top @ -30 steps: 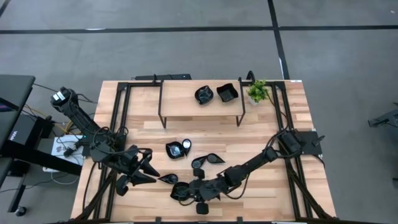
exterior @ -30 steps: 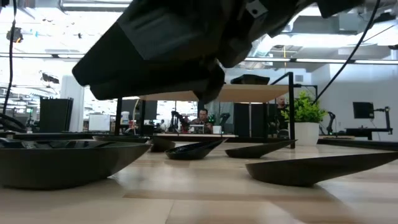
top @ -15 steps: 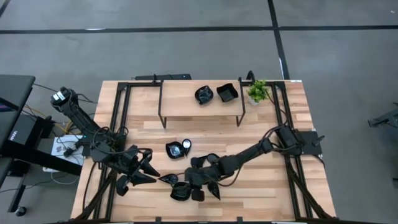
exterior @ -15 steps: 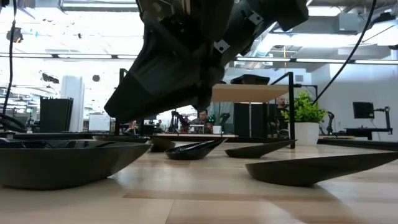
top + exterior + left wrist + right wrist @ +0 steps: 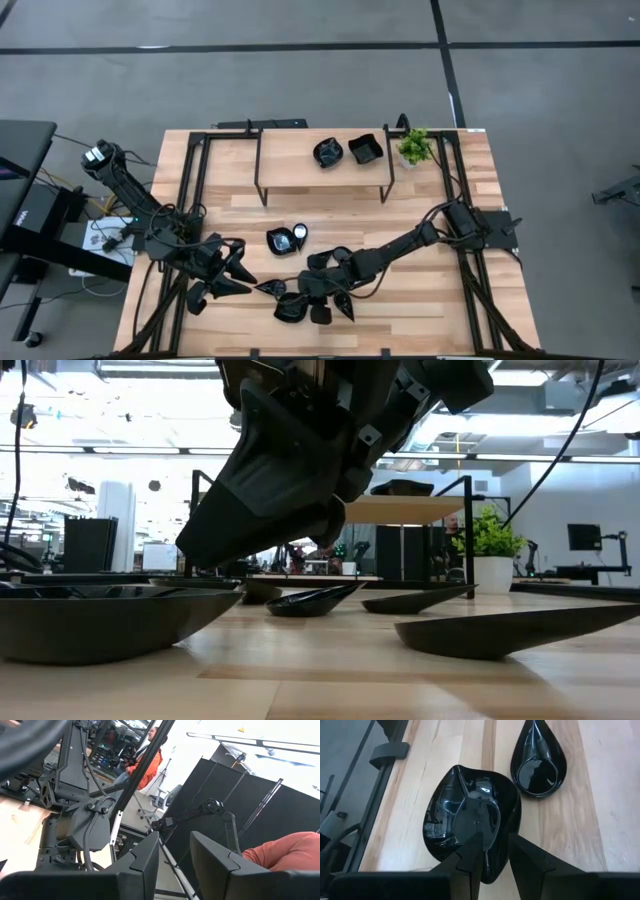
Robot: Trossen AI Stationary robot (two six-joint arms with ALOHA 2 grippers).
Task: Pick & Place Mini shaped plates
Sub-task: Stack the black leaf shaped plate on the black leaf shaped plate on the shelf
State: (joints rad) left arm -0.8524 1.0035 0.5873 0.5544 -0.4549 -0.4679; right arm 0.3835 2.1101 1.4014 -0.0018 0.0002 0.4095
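Observation:
Several glossy black mini plates lie on the table. A large leaf-shaped dish (image 5: 290, 307) (image 5: 470, 820) (image 5: 100, 622) sits near the near edge, with a teardrop plate (image 5: 270, 288) (image 5: 538, 762) beside it. Another teardrop (image 5: 337, 257) and two small dishes (image 5: 284, 240) lie mid-table. Two more plates (image 5: 328, 152) (image 5: 365, 148) rest on the raised shelf. My right gripper (image 5: 308, 297) (image 5: 496, 862) (image 5: 205, 550) hovers over the large dish's rim, tilted down, narrowly open. My left gripper (image 5: 232, 276) (image 5: 175, 855) waits open at the table's left.
A wooden shelf on black legs (image 5: 322, 172) spans the far middle of the table. A small green potted plant (image 5: 414, 146) stands at the far right. Black frame rails (image 5: 190, 200) run along both table sides. People sit in the room beyond the table.
My right gripper has moved slightly toward the table's far edge, from beside the large dish to over it. It has tipped nose-down and come lower. The plates have stayed where they were.

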